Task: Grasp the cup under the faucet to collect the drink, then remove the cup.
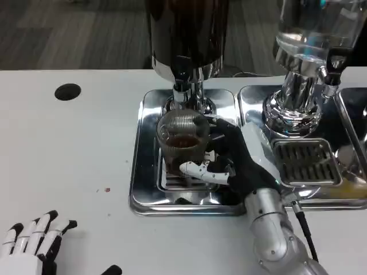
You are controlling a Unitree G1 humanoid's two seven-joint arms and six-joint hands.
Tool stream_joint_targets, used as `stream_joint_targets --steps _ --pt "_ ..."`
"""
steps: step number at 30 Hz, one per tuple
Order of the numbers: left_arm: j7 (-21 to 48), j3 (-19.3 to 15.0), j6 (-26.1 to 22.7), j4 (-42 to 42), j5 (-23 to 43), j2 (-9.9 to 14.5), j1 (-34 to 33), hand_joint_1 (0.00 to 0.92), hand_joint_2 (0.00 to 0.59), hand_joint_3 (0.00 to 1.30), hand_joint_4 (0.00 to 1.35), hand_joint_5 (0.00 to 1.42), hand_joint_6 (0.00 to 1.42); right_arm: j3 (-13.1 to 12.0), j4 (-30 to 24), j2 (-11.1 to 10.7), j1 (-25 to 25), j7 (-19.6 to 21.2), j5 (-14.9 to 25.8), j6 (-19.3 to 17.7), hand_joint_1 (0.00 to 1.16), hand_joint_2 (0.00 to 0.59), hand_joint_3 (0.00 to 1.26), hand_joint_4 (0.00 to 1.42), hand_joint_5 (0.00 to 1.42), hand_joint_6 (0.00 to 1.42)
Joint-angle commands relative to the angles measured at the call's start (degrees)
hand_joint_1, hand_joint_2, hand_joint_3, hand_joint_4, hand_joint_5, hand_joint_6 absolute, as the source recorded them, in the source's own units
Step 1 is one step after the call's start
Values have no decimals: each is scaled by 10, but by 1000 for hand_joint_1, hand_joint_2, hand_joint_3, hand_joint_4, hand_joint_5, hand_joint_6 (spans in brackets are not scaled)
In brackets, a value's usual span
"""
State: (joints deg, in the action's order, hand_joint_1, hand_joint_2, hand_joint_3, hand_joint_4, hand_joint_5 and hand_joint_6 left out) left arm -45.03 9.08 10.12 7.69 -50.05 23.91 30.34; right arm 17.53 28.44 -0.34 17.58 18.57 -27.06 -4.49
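Cup (183,137) gripped under faucet (182,74) by right hand (232,160); left hand (34,240) spread, idle

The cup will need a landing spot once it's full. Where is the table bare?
Bare table lies left of the drip tray, between the round hole and the left hand. It is crowded around the cup, held by the right hand, and by the second dispenser.
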Motion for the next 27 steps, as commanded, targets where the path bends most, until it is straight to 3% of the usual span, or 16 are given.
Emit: stream_joint_targets --steps 1,13,27 --pt "-7 -2 7 6 3 5 -3 0 87 335 0 153 99 -7 -10 0 -5 13 4 -23 847 186 619 713 558 507" --pt "-1 11 13 16 1 2 -29 0 89 328 0 153 99 -20 -110 -28 -57 -13 1 -7 848 186 661 758 606 534" --pt "5 20 10 15 -3 1 -37 0 90 316 0 153 99 -28 -154 -37 -76 -36 -6 9 855 188 675 761 617 545"
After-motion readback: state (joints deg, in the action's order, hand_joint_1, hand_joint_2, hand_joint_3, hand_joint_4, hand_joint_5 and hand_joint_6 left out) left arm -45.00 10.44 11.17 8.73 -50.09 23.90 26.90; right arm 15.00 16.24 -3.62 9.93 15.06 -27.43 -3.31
